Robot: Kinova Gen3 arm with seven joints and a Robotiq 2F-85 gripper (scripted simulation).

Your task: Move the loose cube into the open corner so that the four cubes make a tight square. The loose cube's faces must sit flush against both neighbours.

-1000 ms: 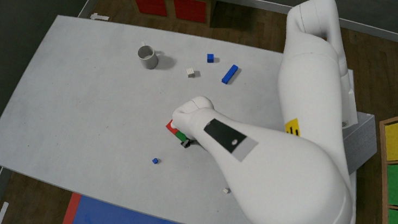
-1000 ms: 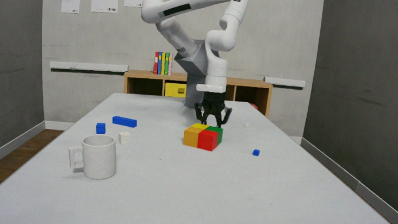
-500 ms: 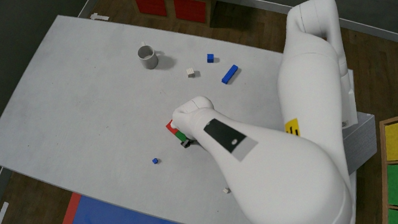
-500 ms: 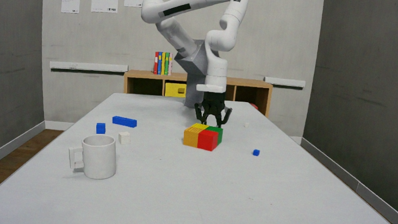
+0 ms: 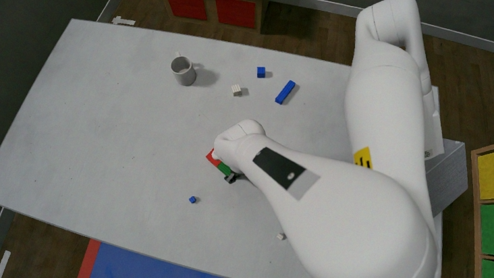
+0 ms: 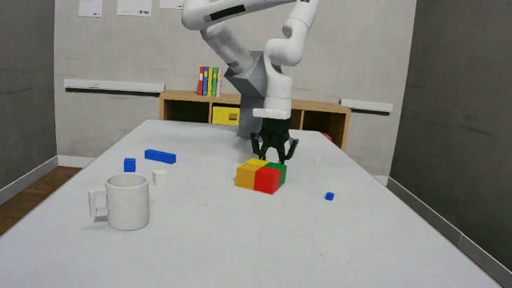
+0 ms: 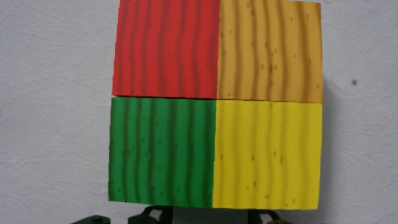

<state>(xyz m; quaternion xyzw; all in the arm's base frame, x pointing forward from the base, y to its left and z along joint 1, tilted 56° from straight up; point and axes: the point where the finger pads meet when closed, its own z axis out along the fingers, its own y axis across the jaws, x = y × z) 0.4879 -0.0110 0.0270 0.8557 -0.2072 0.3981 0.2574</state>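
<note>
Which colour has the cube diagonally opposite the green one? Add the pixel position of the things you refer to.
Orange (image 6: 245,177) (image 7: 270,52), with darker wavy stripes; best seen in the wrist view.

A pale grey table (image 5: 138,121) (image 6: 215,243) (image 7: 55,115) carries everything. In the top view, a grey mug (image 5: 184,74) (image 6: 127,202) stands at upper left. At upper centre are a white block (image 5: 236,90) (image 6: 159,177), a blue block (image 5: 260,72) (image 6: 129,164) and a long blue bar (image 5: 285,92) (image 6: 159,156). Red (image 5: 213,156) (image 6: 266,179) (image 7: 167,47), green (image 5: 223,169) (image 6: 282,173) (image 7: 162,152), yellow (image 6: 258,161) (image 7: 267,155) and orange (image 6: 245,177) (image 7: 271,50) cubes form a square, central in the wrist view. A tiny blue cube (image 5: 192,199) (image 6: 329,196) lies lower left of centre in the top view, a tiny white one (image 5: 280,236) (image 6: 317,161) at lower centre-right.
</note>
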